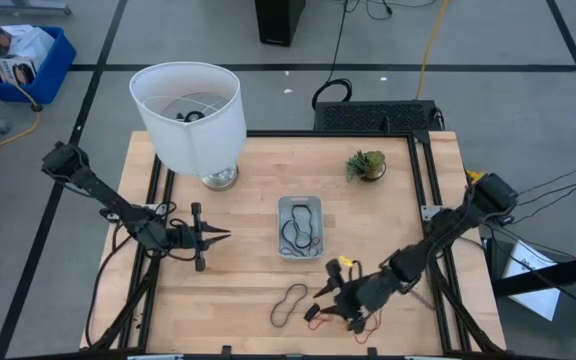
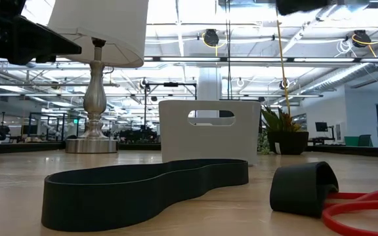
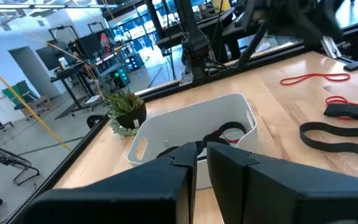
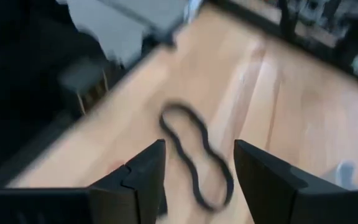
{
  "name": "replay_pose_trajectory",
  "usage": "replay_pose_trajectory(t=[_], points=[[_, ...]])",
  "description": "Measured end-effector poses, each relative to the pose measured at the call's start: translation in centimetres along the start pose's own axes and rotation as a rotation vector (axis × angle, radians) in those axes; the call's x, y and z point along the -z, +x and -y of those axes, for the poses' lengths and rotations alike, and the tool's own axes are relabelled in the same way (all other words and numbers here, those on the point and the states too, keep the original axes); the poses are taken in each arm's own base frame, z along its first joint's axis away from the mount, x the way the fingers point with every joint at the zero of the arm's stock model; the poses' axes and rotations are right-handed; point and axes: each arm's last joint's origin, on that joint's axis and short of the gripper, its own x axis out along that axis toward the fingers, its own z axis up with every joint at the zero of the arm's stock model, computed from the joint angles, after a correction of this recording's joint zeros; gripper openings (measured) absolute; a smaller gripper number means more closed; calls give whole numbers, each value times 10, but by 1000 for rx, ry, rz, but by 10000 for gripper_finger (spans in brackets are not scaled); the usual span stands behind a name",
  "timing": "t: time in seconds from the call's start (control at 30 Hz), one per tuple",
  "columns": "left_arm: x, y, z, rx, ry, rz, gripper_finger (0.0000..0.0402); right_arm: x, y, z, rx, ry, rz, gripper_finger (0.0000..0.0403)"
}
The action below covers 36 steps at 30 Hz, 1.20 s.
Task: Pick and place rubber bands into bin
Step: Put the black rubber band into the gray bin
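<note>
The pale grey bin point(image 1: 299, 226) stands at the table's middle with black and red rubber bands lying in it; it also shows in the left wrist view point(image 3: 191, 134) and the low view point(image 2: 209, 131). A black figure-eight band point(image 1: 289, 303) lies flat on the table near the front edge, seen too in the right wrist view point(image 4: 194, 155). A red band point(image 1: 363, 325) lies to its right. My right gripper point(image 1: 320, 303) is open, well above the table just right of the black band. My left gripper point(image 1: 223, 237) is shut and empty, left of the bin, pointing at it.
A white lamp point(image 1: 190, 115) stands at the back left and a small potted plant point(image 1: 367, 165) at the back right. A short dark band point(image 2: 304, 187) lies beside the red band point(image 2: 366, 203). The black figure-eight band lies between the bin and the front edge.
</note>
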Motion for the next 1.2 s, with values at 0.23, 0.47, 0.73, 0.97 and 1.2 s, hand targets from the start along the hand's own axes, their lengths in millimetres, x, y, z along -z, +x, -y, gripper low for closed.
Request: replay_pose_trajectory(t=[0.23, 0.47, 0.73, 0.97, 1.2], points=[[0, 0, 0, 1, -10, 0, 47, 21, 28, 0, -23, 65, -99, 204], [1, 0, 0, 2, -16, -5, 47, 43, 48, -12, -136, 80, -166, 212], [1, 0, 0, 2, -23, -6, 47, 49, 58, -10, -180, 51, -140, 208], [2, 0, 1, 5, -33, -17, 47, 57, 68, -4, -211, 71, -144, 193], [2, 0, 1, 6, -44, -21, 47, 62, 72, 6, -241, 103, -165, 161]])
